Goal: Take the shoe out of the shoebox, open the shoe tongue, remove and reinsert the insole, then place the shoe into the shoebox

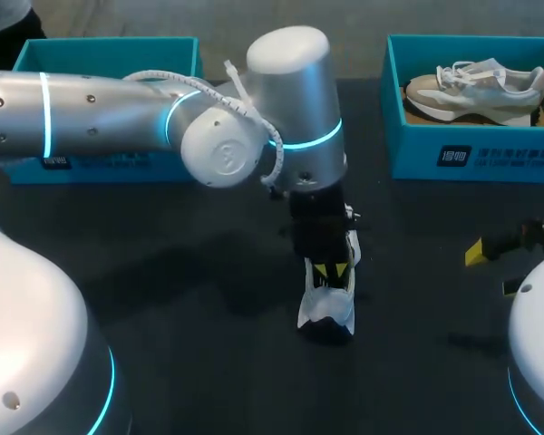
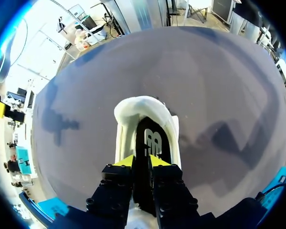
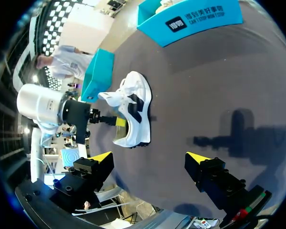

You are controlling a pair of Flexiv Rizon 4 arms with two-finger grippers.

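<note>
Left gripper [image 2: 143,161] pinched near-shut on the black insole [image 2: 153,140], sunk into the white sneaker [image 2: 133,107] upright on the desk [image 2: 219,86], shoe's length in line with it. Right gripper [image 3: 149,157] wide open, empty, well apart.

- The right claw [image 3: 149,160] is hanging above the dark table [image 3: 219,86], its two yellow-tipped fingers [image 3: 99,162] standing wide apart with nothing between them.
- A white shoe [image 3: 136,107] with black side markings is sitting on the table ahead of the claw, apart from it.
- The left claw [image 3: 115,121] is reaching into the shoe at its heel opening, with the silver left arm [image 3: 40,106] stretching away behind it.
- A teal shoebox [image 3: 200,16] is standing well ahead of the claw, beyond the shoe.
- A second teal box [image 3: 96,76] is standing beyond the shoe, near the left arm.
</note>
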